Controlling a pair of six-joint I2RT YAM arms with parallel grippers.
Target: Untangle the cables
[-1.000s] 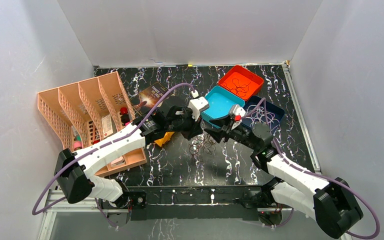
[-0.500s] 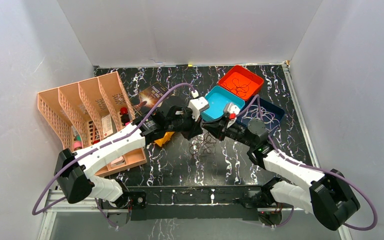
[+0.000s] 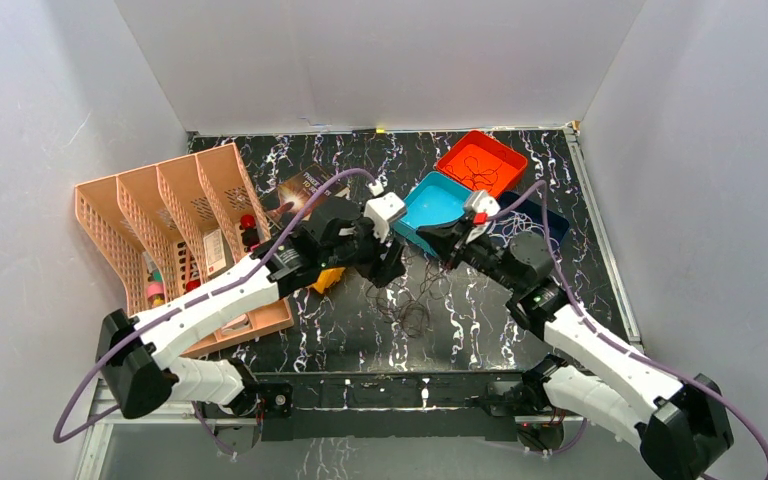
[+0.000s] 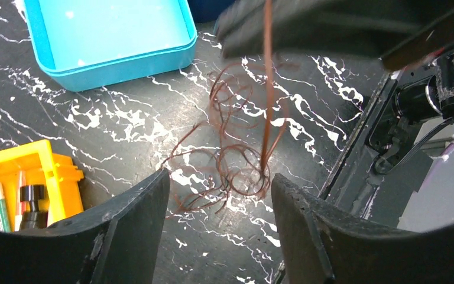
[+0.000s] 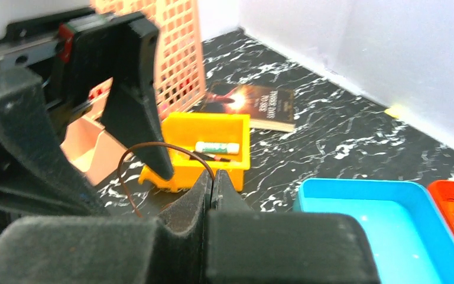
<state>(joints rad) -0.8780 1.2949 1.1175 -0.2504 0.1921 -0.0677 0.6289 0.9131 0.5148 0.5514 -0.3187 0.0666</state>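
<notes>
our right claw (image 5: 213, 180) is pinched shut on one dark brown strand of the cables (image 4: 236, 171). the strand runs up in a slack arch from the knot, which lies on the table (image 3: 340, 325) at about 6 o'clock of the teal tray (image 3: 430, 198). our left claw (image 4: 219, 183) hangs wide open over the knot with nothing in it, its fingers (image 4: 130, 231) on either side of the loops.

the main risk, as we judge it, is that the strand is thin and springy and may slip out of the shut pads. if it is caught in the curls, lifting it could drag the whole bunch along instead of freeing one wire, and a harder pull would likely tighten the knot. nothing pins the rest down. if our left claw closes to hold the bunch, it may catch the lifted strand too, or knock the right claw, since the two sit very near each other.

a yellow box (image 3: 328, 278) sits near the knot at 9 o'clock and crowds the left claw's side. beyond it at 9 o'clock stands a peach rack (image 3: 175, 230), and a book (image 3: 305, 188) lies at 11 o'clock. the teal tray's near wall blocks any pull toward 12 o'clock. a red tray (image 3: 508, 160) at 1 o'clock holds more dark wires (image 3: 475, 172). a dark blue tray (image 3: 552, 226) at 2 o'clock is partly hidden by the right arm. we cannot tell whether pale wires are in the knot.
</notes>
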